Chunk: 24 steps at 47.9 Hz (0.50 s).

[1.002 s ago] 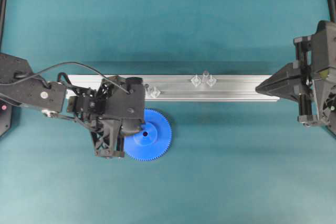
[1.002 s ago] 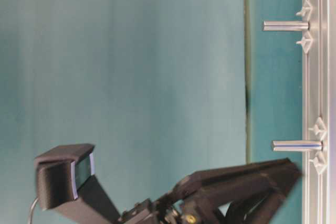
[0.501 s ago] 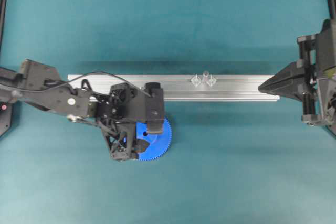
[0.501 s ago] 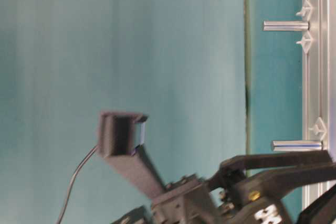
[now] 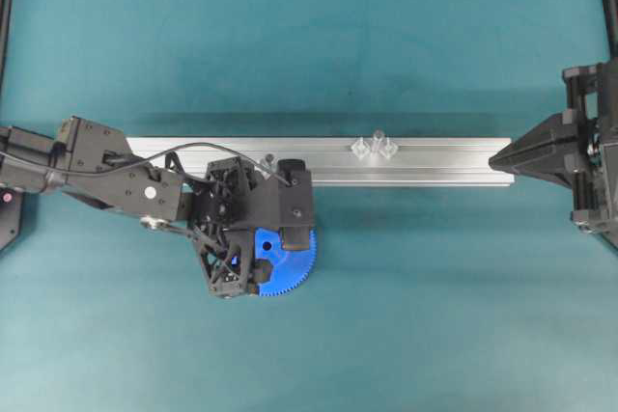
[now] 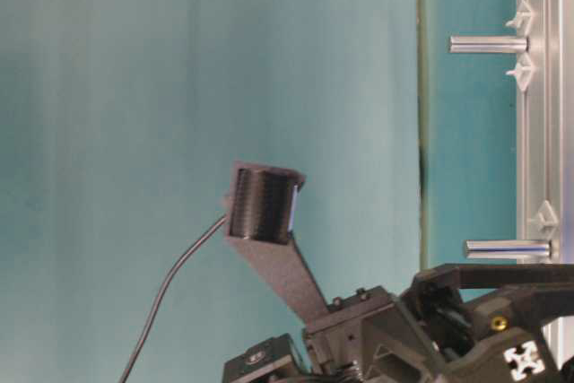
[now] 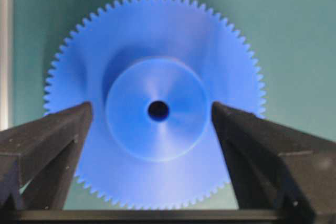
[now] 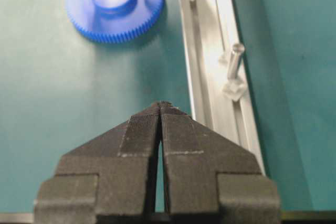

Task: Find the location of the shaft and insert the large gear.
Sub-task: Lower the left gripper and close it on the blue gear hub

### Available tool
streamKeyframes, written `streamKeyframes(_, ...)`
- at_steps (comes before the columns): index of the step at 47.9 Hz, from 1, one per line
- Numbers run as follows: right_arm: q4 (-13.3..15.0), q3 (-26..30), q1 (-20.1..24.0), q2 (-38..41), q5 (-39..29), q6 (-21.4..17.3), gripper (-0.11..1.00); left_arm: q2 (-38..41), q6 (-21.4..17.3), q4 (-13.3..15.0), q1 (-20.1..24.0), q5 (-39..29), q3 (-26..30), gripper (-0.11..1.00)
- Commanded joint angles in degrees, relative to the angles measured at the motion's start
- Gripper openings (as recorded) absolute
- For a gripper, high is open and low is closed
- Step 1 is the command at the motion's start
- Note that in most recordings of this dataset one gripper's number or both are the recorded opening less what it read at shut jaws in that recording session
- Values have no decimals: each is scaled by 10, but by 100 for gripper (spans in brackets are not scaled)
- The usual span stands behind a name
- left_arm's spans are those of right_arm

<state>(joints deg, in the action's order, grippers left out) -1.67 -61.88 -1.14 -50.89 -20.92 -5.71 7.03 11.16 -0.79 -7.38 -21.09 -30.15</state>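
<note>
A bright blue plastic gear, its rim cut with fine teeth and its centre raised into a smooth round hub with a small dark hole, lies flat on the matte teal worktop just beside a long ribbed aluminium rail. The left claw hangs directly over it, released: in the left wrist view its two blocky black fingers stand wide apart on either side of the hub, with a clear gap between each tip and the hub wall. From overhead the arm's black latticed wrist covers most of the gear, leaving only a toothed blue crescent showing at its right edge.

Farther along the rail, well apart from the gear, a thin pale grey pin stands upright between two small translucent diamond-shaped mounts. In the table-level view, which shows the scene turned on its side, the pin reads as a smooth metallic rod; a second, similar rod rises from the rail close to the left arm.

The right claw sits off the rail's far end, clenched: its two wedge-shaped black fingers, faced with finely ridged pads, meet at a point and grasp nothing.
</note>
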Motion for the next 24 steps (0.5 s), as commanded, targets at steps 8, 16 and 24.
streamKeyframes(8, 1, -4, -4, -9, 5, -8, 3, 2, 5, -1, -6, 1, 11, 94)
streamKeyframes(16, 1, -4, -6, -16, 6, -8, 3, 11, 7, -1, -7, 1, 12, 94)
streamKeyframes(24, 1, -7, -6, -19, 4, -9, 3, 17, 7, -1, -8, 1, 11, 94)
